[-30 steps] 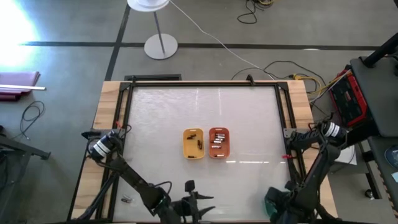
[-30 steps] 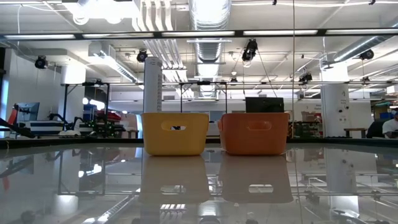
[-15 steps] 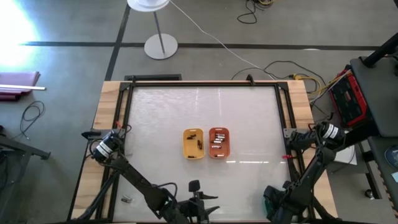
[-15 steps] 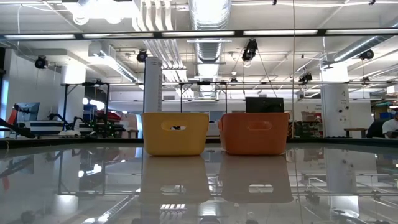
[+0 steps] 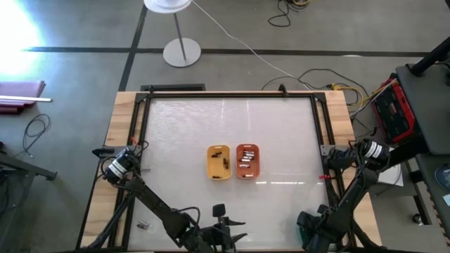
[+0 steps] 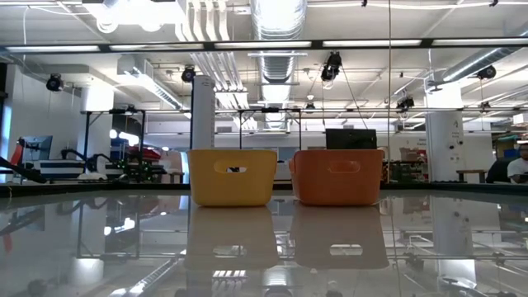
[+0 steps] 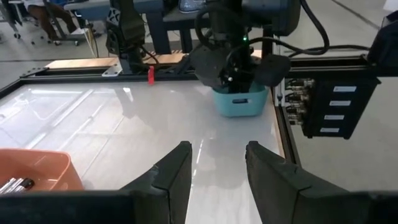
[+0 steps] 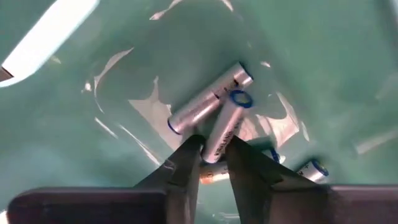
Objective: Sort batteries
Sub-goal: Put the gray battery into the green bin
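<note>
My right pincer (image 8: 208, 163) is down inside the teal tray (image 8: 74, 93) at the table's near right corner. Fingers narrow, closing in on the end of a silvery battery (image 8: 225, 130); I can't tell if it's actually gripped yet. That battery lies touching a second silvery one (image 8: 208, 99), the two meeting in a V. More silvery batteries (image 8: 309, 169) show just past my right finger, partly hidden.

My left pincer (image 7: 217, 163) hovers low over the table (image 5: 183, 119) near the front edge, jaws apart, nothing between them. It faces the teal tray (image 7: 239, 102), where the right arm's wrist sits over the tray.

Mid-table: yellow tray (image 5: 219, 161) and orange tray (image 5: 247, 161) side by side, just about touching. Yellow holds a few dark batteries (image 5: 218, 150); orange holds silvery-grey ones (image 5: 247, 159). From table height, both trays stand upright, contents hidden behind the walls. The left wrist view catches a corner of the orange tray (image 7: 37, 168) with silvery batteries (image 7: 15, 183) in it.
</note>
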